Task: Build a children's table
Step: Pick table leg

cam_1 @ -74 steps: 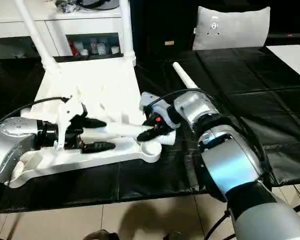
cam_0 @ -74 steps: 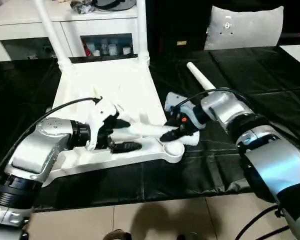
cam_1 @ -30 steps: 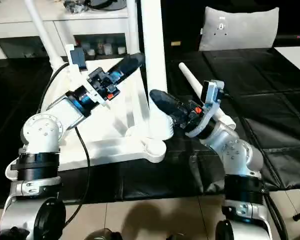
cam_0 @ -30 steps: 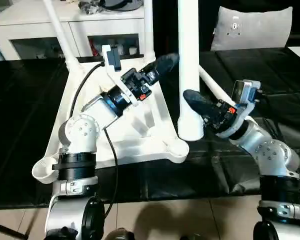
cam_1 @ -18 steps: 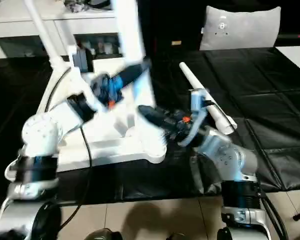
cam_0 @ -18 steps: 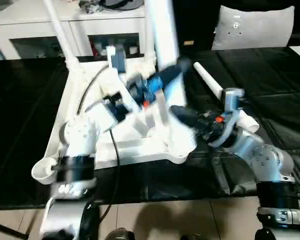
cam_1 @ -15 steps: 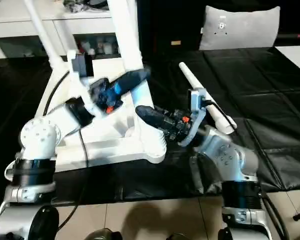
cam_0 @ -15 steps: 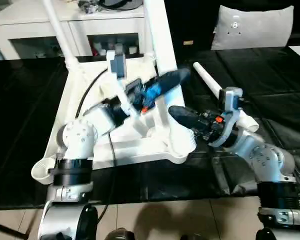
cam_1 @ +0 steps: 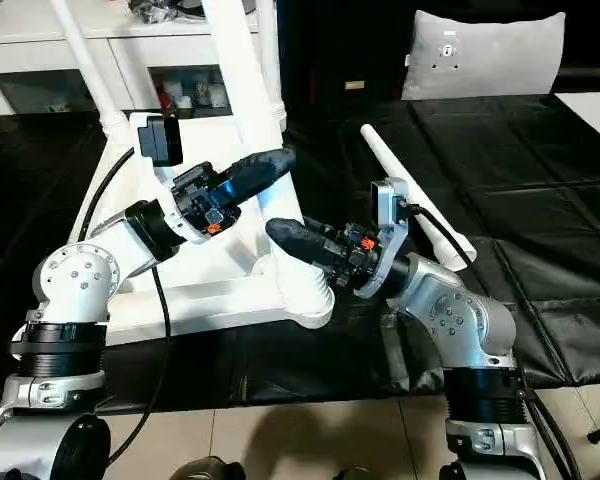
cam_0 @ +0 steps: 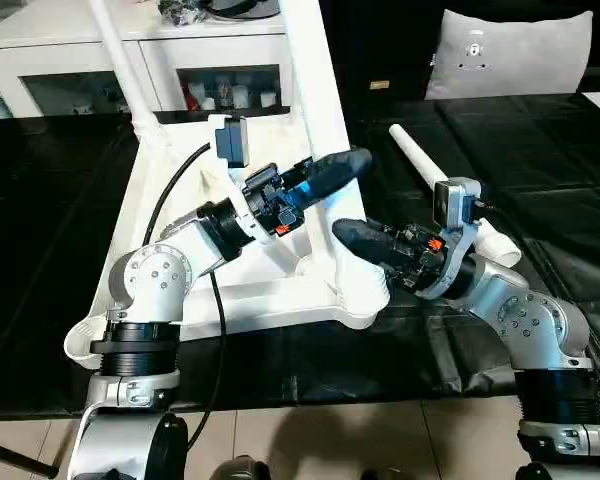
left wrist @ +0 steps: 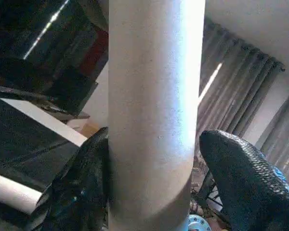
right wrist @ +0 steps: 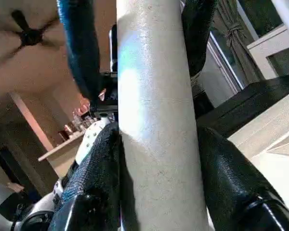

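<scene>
**Left eye view: third leg stands in the near right socket, both grippers straddle it**

We have the table top [cam_0: 180, 260] lying underside up on the black work surface [cam_0: 540, 160], long side running near to far. Two legs are already up at the far corners: far left leg [cam_0: 120, 60] and far right leg [cam_1: 267, 50].

The leg in hand [cam_0: 315, 110] has its long axis near vertical, leaning slightly to the far left, foot at the near right corner socket [cam_0: 360, 290]. The fourth leg [cam_0: 430, 185] lies flat on the cloth to the right, well apart from the top.

Right gripper [cam_0: 370, 245] is low on the leg, just above the socket, coming in from the right. The right wrist view shows its fingers [right wrist: 94, 178] clamped on the tube on both sides.

Left gripper [cam_0: 325, 175] is higher, coming from the left. In the left wrist view one finger [left wrist: 84, 183] touches the tube and the other stands off, so no full grip.

Our read: the right arm is nearer the joint and controls seating; the push goes straight down along the leg.
</scene>
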